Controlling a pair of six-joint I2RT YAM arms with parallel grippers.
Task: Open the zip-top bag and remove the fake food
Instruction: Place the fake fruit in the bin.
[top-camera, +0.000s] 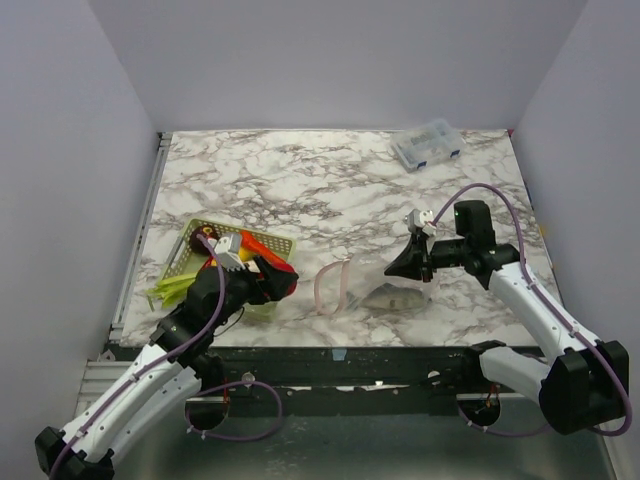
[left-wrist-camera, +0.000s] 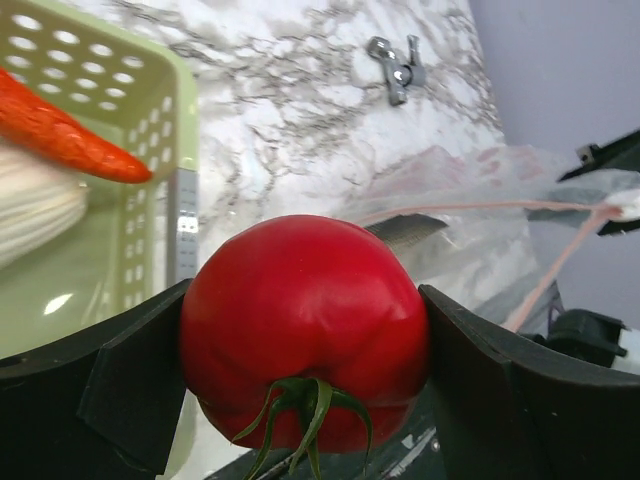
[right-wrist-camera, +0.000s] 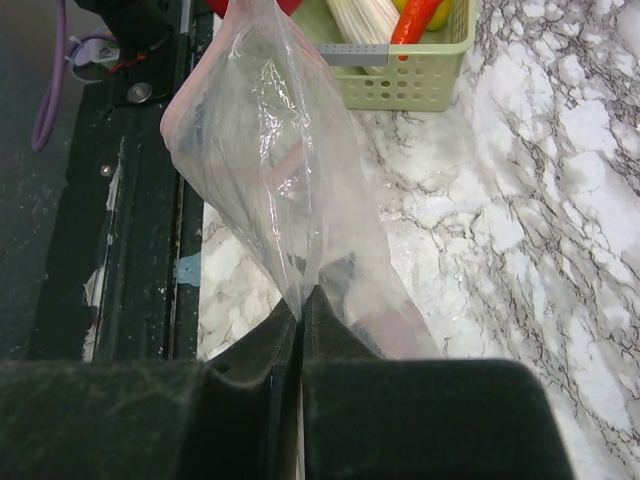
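Note:
My left gripper (left-wrist-camera: 305, 380) is shut on a red round tomato (left-wrist-camera: 305, 320) with a green stem. In the top view it (top-camera: 278, 282) holds the tomato (top-camera: 277, 269) by the right edge of the pale green basket (top-camera: 180, 262). The clear zip-top bag (top-camera: 385, 297) lies on the marble between the arms, its pinkish zip strip (top-camera: 333, 286) open in a loop towards the left. My right gripper (right-wrist-camera: 301, 305) is shut on a fold of the bag (right-wrist-camera: 265, 150) and lifts it slightly. A red chili (left-wrist-camera: 70, 135) and a pale stalk (left-wrist-camera: 35, 210) lie in the basket.
A small clear compartment box (top-camera: 428, 145) stands at the back right. A metal wing-shaped piece (left-wrist-camera: 395, 68) lies on the marble beyond the basket. The table's black front rail (right-wrist-camera: 120, 200) runs close beside the bag.

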